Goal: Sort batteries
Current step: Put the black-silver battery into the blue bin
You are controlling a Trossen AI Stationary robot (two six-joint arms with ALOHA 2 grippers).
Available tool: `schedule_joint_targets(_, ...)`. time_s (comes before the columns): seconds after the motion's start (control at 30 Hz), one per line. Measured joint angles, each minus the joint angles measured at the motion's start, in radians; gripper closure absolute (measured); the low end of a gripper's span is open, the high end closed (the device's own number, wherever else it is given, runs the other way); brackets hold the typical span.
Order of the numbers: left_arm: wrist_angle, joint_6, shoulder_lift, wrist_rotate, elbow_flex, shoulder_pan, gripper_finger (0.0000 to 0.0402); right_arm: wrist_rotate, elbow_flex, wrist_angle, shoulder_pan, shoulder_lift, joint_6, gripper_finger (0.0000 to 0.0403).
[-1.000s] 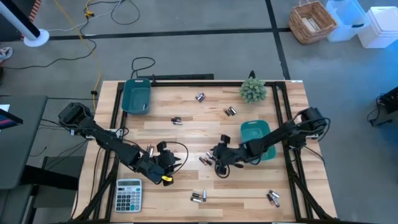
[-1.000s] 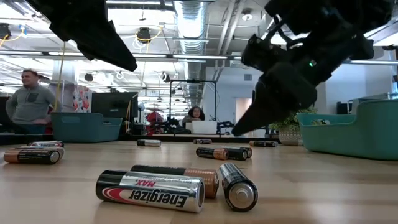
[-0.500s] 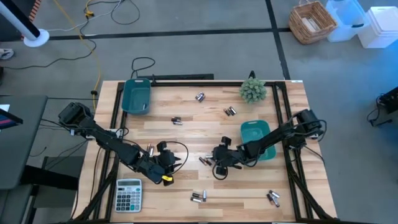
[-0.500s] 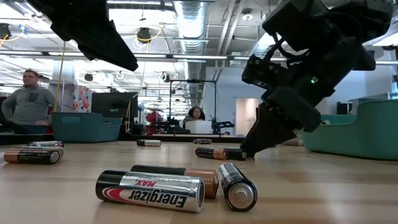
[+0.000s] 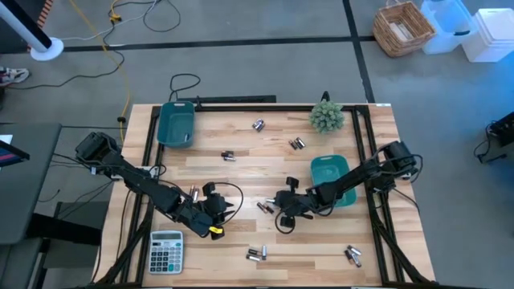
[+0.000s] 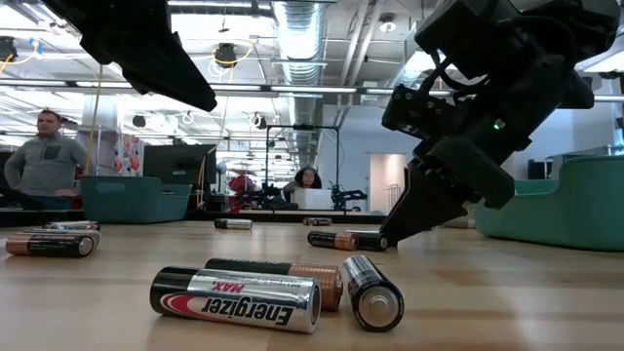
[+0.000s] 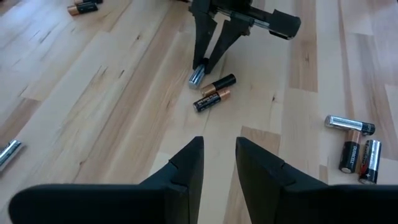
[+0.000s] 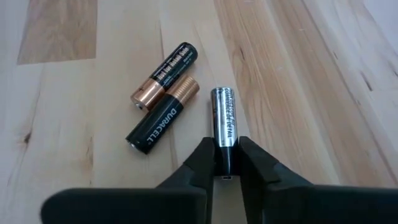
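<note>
Wooden planking runs the whole width of my table (image 5: 241,164), with grey floor around it and, beyond the far edge in the low view, a bright workshop where a person (image 6: 45,156) stands. Two teal bins sit on the boards: one at the far left corner (image 5: 177,125), one on the right (image 5: 329,168) beside my right arm. A small plant (image 5: 326,117) stands near the far edge and a grey calculator (image 5: 166,251) lies at the near left corner.

The batteries are scattered in little groups: a pair near the far middle (image 5: 258,125), another by the plant (image 5: 298,144), one toward the left centre (image 5: 228,156), a cluster at the near middle (image 5: 256,254), another near right (image 5: 352,255), and three at table centre.

That central trio is where things have changed. A second ago my right gripper (image 8: 224,163) hung spread above them; it has since come down and closed on the silver battery (image 8: 223,121), which now sits clamped between my fingertips (image 8: 204,155) at one end while resting on the wood. Its two copper-topped neighbours (image 8: 163,104) lie just beside it, untouched. I judge the pick is made and lifting toward a bin comes next.

My left gripper (image 7: 219,163) waits near the calculator, fingers narrowly parted, holding nothing.
</note>
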Motion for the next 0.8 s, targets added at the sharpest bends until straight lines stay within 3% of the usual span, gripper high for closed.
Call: schedule_joint_targets(0.8,0.023,0.020,-0.026,-0.159,0.000,0.000,0.0313,-0.004,-0.003,0.131,-0.069,-0.047,-0.129,0.0347)
